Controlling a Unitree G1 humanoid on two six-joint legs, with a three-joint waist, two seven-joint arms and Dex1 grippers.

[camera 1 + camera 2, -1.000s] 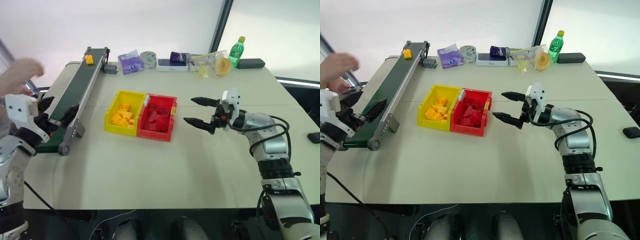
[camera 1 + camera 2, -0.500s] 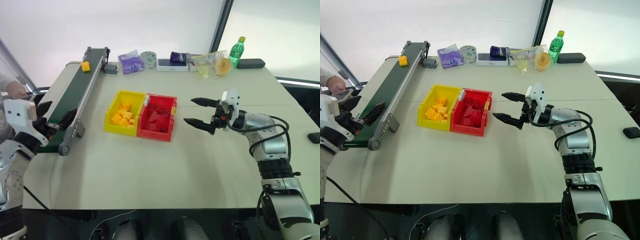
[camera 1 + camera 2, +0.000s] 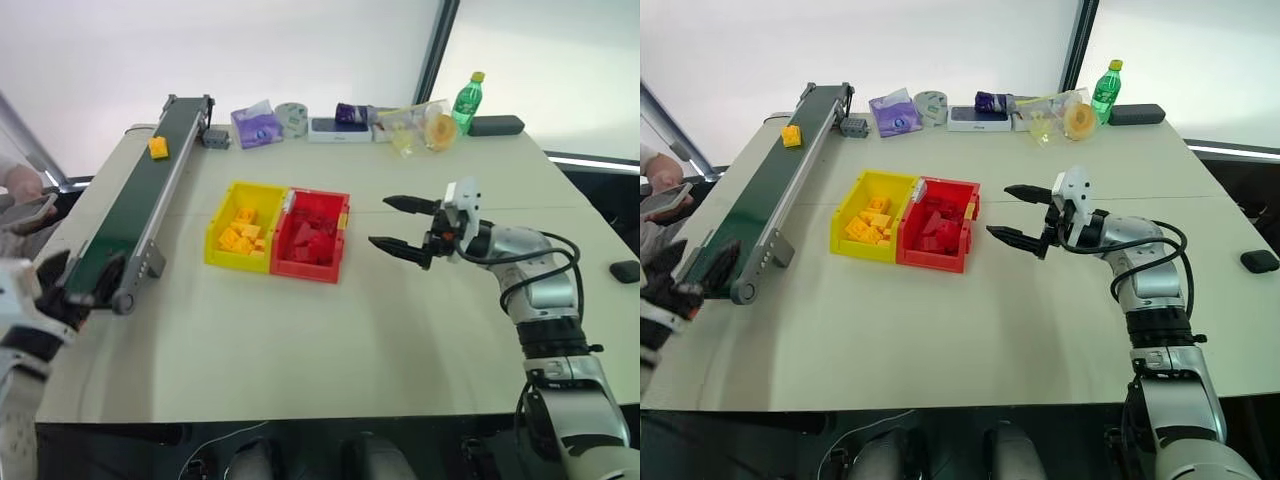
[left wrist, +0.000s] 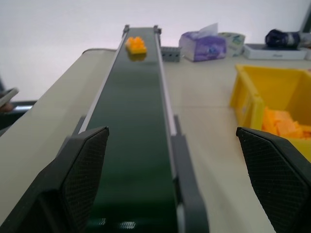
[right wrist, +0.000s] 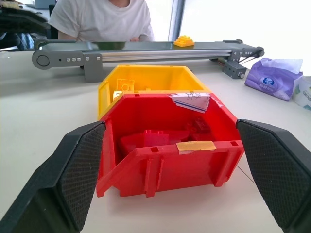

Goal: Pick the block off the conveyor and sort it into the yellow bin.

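Left eye view: the block (image 3: 158, 147) is seen riding the conveyor (image 3: 120, 225) in the upper left of the frame, well up the belt toward its far end. The conveyor runs as a dark green strip from the upper left down to the lower left, grey rails on both sides. At its near end, low on the left edge, the left gripper (image 3: 62, 283) is held with its black fingers spread wide and nothing between them; the near end of the belt is framed between those fingers in the left wrist view, with the block (image 4: 136, 45) small and far up the belt.

Centre frame, the yellow bin (image 3: 243, 228) is parked beside the conveyor, loaded with yellow-orange bricks, and a red bin (image 3: 313, 235) is joined to its right side, packed with red bricks. Right of centre, the right gripper (image 3: 399, 224) is held level above the table (image 3: 300, 340), pointing at the red bin, just clear of it, its fingers parted and empty.

Along the top of the frame a tissue pack (image 3: 255, 124), a tape roll (image 3: 291, 118) and a green bottle (image 3: 463, 101) are lined up. A person's hand (image 3: 662, 186) with a phone is spotted at the far left edge.
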